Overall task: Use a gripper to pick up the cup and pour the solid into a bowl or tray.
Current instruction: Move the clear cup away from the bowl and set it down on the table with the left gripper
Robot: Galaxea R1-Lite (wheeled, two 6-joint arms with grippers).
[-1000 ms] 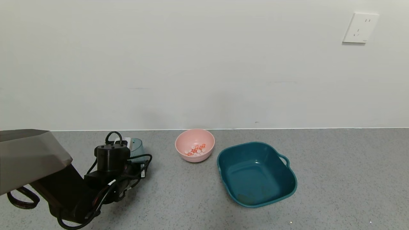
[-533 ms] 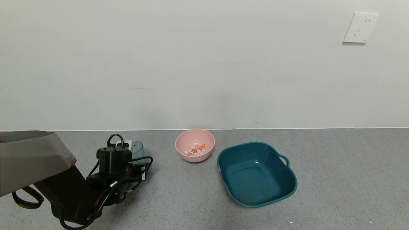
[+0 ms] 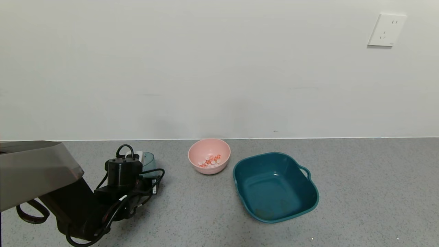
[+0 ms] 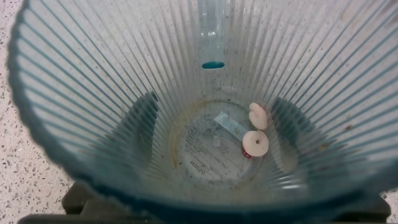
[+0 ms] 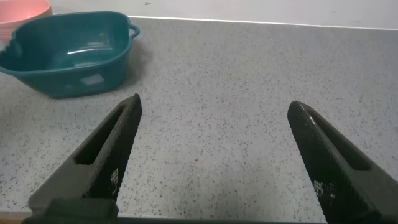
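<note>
Slightly lower and further right in the head view than a second ago, the black left pincer point(image 3: 145, 168) on its cabled arm sits at lower left of the frame with the small translucent blue-green ribbed plastic cup point(image 3: 148, 161) in front of it, upright on the grey speckled desk point(image 3: 360, 192). Whether that pincer is clenched on the cup or already released cannot be told: the wrist hides its fingers from the head camera, and the left wrist camera looks straight down into the cup point(image 4: 199, 118) and shows only dark shapes through its wall.

The pour looks largely done. Most of the small round orange-red and white pieces point(image 3: 210, 161) lie in the small round pale-pink plastic bowl point(image 3: 209, 145) at centre frame, too many and too small to count. Two pale pieces point(image 4: 256, 130) are left on the cup's bottom, so the emptying is not quite complete.

One cup, one pink bowl and one larger dark teal squarish plastic tray point(image 3: 305, 202) with handles, apparently holding nothing, stand on the desk. The right pincer point(image 5: 214, 165) hangs released over bare desk, idle.
</note>
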